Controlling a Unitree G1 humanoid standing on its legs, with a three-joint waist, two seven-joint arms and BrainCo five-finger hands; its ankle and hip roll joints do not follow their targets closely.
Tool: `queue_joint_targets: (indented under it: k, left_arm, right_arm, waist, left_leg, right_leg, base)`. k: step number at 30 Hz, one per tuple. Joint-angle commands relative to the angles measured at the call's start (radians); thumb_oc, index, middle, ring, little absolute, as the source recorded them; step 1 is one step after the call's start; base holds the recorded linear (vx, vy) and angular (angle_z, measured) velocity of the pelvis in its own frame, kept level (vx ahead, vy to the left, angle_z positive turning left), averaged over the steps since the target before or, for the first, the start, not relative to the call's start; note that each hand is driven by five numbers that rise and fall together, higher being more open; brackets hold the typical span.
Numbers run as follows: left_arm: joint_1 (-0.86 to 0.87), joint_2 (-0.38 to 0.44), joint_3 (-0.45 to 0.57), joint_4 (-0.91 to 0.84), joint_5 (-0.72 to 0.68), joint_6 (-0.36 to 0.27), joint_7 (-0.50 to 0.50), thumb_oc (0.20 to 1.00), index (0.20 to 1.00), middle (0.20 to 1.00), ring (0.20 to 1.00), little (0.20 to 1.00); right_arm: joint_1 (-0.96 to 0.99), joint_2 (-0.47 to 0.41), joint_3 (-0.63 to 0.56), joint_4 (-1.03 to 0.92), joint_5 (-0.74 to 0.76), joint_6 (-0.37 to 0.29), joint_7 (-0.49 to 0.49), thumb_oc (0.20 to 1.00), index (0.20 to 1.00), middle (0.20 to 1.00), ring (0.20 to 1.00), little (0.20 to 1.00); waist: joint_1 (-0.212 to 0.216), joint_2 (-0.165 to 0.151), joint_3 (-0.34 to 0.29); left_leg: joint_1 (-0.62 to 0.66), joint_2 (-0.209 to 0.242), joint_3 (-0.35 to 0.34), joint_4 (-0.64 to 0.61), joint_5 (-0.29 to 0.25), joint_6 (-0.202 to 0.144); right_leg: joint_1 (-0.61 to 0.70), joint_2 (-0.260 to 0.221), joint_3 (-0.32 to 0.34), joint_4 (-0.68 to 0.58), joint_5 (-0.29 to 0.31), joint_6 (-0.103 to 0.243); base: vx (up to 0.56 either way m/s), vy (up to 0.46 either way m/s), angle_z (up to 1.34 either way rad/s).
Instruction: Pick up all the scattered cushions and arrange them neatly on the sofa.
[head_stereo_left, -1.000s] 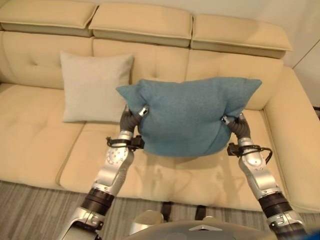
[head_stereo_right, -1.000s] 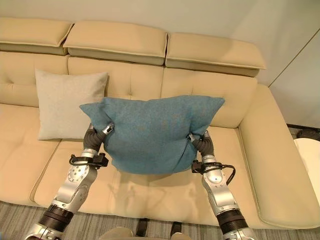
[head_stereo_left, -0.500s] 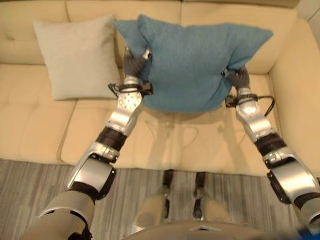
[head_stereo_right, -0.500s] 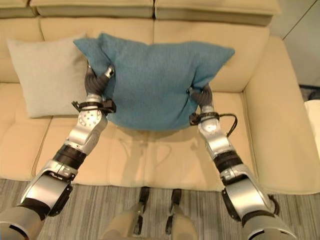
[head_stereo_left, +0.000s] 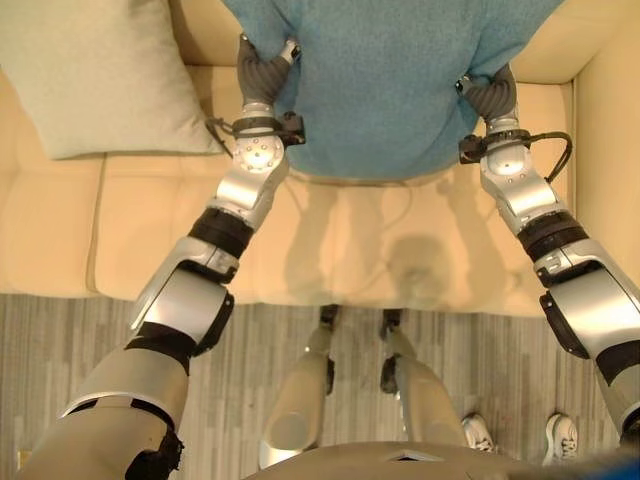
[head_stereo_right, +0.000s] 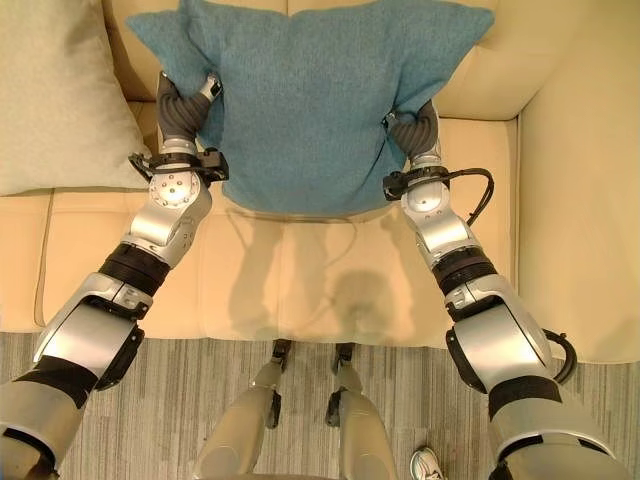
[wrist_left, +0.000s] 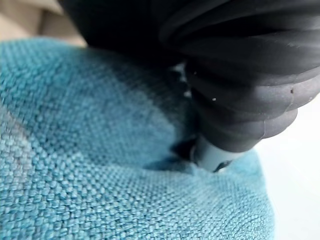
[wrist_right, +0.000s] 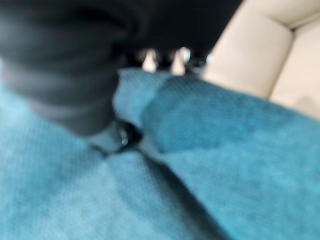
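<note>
Your left hand (head_stereo_right: 183, 108) and right hand (head_stereo_right: 417, 128) pinch the side edges of the teal woven square cushion (head_stereo_right: 300, 100), fabric bunched in their grips, top centre of frame. It hangs above the cream leather sofa (head_stereo_right: 300, 280). A beige cushion (head_stereo_right: 55, 95) leans upper left, just beside.

The blue cushion (head_stereo_right: 310, 100) is pinched in the fingers of both the left hand (head_stereo_right: 180, 105) and the right hand (head_stereo_right: 418, 128). The cushion's top edge runs off the frame, as does part of the beige cushion (head_stereo_left: 85, 70). By the robot's feet, a person's shoes (head_stereo_left: 520, 438) are cut off at the bottom.
</note>
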Motion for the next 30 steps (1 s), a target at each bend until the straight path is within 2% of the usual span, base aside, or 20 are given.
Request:
queue_joint_targets:
  k: [1, 5, 6, 7, 8, 13, 16, 20, 21, 26, 29, 30]
  left_arm:
    - [-0.229, -0.059, -0.115, 0.01, 0.026, -0.086, -0.039, 0.2, 0.2, 0.2, 0.2, 0.2]
    - [-0.266, -0.061, -0.139, 0.068, 0.04, -0.074, -0.049, 0.2, 0.2, 0.2, 0.2, 0.2]
    - [-0.276, -0.061, -0.144, 0.085, 0.042, -0.072, -0.05, 0.526, 0.526, 0.526, 0.526, 0.526]
    - [-0.278, -0.062, -0.144, 0.087, 0.041, -0.073, -0.051, 0.831, 0.831, 0.831, 0.831, 0.831]
    - [-0.289, -0.064, -0.15, 0.104, 0.043, -0.069, -0.05, 1.0, 1.0, 1.0, 1.0, 1.0]
    - [-0.339, -0.044, -0.159, 0.179, 0.022, -0.064, -0.058, 1.0, 1.0, 1.0, 1.0, 1.0]
    - [-0.367, 0.006, -0.177, 0.251, 0.024, -0.046, -0.077, 1.0, 1.0, 1.0, 1.0, 1.0]
    - [-0.383, 0.026, -0.187, 0.264, 0.032, -0.043, -0.078, 1.0, 1.0, 1.0, 1.0, 1.0]
    - [-0.389, 0.046, -0.184, 0.279, 0.023, -0.042, -0.079, 1.0, 1.0, 1.0, 1.0, 1.0]
    - [-0.401, 0.112, -0.191, 0.337, 0.012, -0.029, -0.111, 1.0, 1.0, 1.0, 1.0, 1.0]
    - [-0.408, 0.224, -0.234, 0.395, 0.09, -0.007, -0.154, 1.0, 1.0, 1.0, 1.0, 1.0]
    - [-0.41, 0.236, -0.235, 0.399, 0.093, -0.005, -0.155, 1.0, 1.0, 1.0, 1.0, 1.0]
  right_arm:
    - [-0.222, 0.048, 0.03, -0.055, 0.0, -0.117, 0.005, 0.2, 0.2, 0.2, 0.2, 0.2]
    - [-0.248, 0.028, 0.048, 0.011, 0.009, -0.113, 0.011, 0.2, 0.2, 0.2, 0.2, 0.2]
    - [-0.253, 0.019, 0.057, 0.027, 0.005, -0.11, 0.014, 0.391, 0.391, 0.391, 0.391, 0.391]
    - [-0.255, 0.018, 0.057, 0.029, 0.006, -0.111, 0.014, 0.529, 0.529, 0.529, 0.529, 0.529]
    - [-0.263, 0.014, 0.064, 0.041, 0.005, -0.11, 0.014, 1.0, 1.0, 1.0, 1.0, 1.0]
    - [-0.309, -0.037, 0.107, 0.126, 0.003, -0.1, 0.022, 1.0, 1.0, 1.0, 1.0, 1.0]
    - [-0.336, -0.098, 0.151, 0.194, -0.01, -0.086, 0.041, 1.0, 1.0, 1.0, 1.0, 1.0]
    - [-0.342, -0.127, 0.164, 0.211, -0.012, -0.083, 0.044, 1.0, 1.0, 1.0, 1.0, 1.0]
    - [-0.347, -0.169, 0.182, 0.234, -0.025, -0.07, 0.044, 1.0, 1.0, 1.0, 1.0, 1.0]
    - [-0.344, -0.24, 0.201, 0.262, -0.027, -0.059, 0.058, 1.0, 1.0, 1.0, 1.0, 1.0]
    - [-0.339, -0.31, 0.223, 0.255, -0.027, -0.062, 0.087, 1.0, 1.0, 1.0, 1.0, 1.0]
    - [-0.34, -0.318, 0.227, 0.252, -0.028, -0.061, 0.092, 1.0, 1.0, 1.0, 1.0, 1.0]
  waist:
    - [0.027, -0.03, -0.03]
    - [0.022, -0.012, -0.003]
    - [0.02, -0.009, -0.002]
    - [0.021, -0.009, -0.001]
    - [0.02, -0.006, 0.003]
    - [0.014, -0.001, 0.013]
    - [0.013, 0.001, 0.017]
    - [0.011, 0.002, 0.019]
    - [0.013, 0.002, 0.018]
    - [0.01, 0.001, 0.011]
    - [0.002, 0.003, 0.002]
    - [0.002, 0.005, 0.001]
  left_leg:
    - [-0.043, 0.042, -0.035, 0.011, 0.002, -0.082]
    - [-0.077, 0.041, -0.036, -0.002, 0.021, -0.089]
    - [-0.083, 0.042, -0.035, -0.006, 0.024, -0.09]
    - [-0.083, 0.042, -0.035, -0.006, 0.024, -0.091]
    - [-0.086, 0.044, -0.034, -0.007, 0.021, -0.091]
    - [-0.104, 0.038, -0.033, -0.012, 0.035, -0.095]
    - [-0.093, 0.039, -0.031, -0.009, 0.03, -0.098]
    - [-0.088, 0.036, -0.033, -0.009, 0.034, -0.097]
    - [-0.072, 0.037, -0.034, -0.008, 0.027, -0.098]
    - [-0.034, 0.035, -0.029, -0.008, 0.025, -0.098]
    - [0.009, 0.036, -0.018, -0.014, 0.019, -0.098]
    - [0.018, 0.038, -0.015, -0.014, 0.015, -0.1]
  right_leg:
    - [-0.007, -0.073, 0.003, 0.004, 0.016, 0.126]
    - [-0.052, -0.074, 0.002, 0.004, 0.021, 0.128]
    - [-0.06, -0.075, 0.004, 0.004, 0.02, 0.129]
    - [-0.061, -0.074, 0.004, 0.004, 0.021, 0.129]
    - [-0.065, -0.073, 0.005, 0.004, 0.019, 0.129]
    - [-0.085, -0.077, 0.003, 0.004, 0.03, 0.134]
    - [-0.074, -0.076, 0.001, 0.004, 0.028, 0.136]
    - [-0.068, -0.078, 0.0, 0.004, 0.03, 0.138]
    - [-0.051, -0.077, -0.002, 0.004, 0.024, 0.138]
    - [-0.014, -0.082, -0.006, 0.004, 0.024, 0.142]
    - [0.02, -0.083, -0.008, 0.004, 0.023, 0.142]
    - [0.028, -0.081, -0.01, 0.004, 0.02, 0.142]
  base:
    - [0.0, 0.0, 0.0]
    - [0.0, 0.0, 0.0]
    - [0.0, 0.0, 0.0]
    - [0.0, 0.0, 0.0]
    - [0.0, 0.0, 0.0]
    - [0.0, 0.0, 0.01]
    - [0.01, -0.007, 0.03]
    - [0.0, 0.0, 0.0]
    - [0.0, 0.0, 0.0]
    - [-0.01, -0.004, 0.04]
    - [-0.04, 0.005, -0.03]
    - [-0.07, 0.013, -0.02]
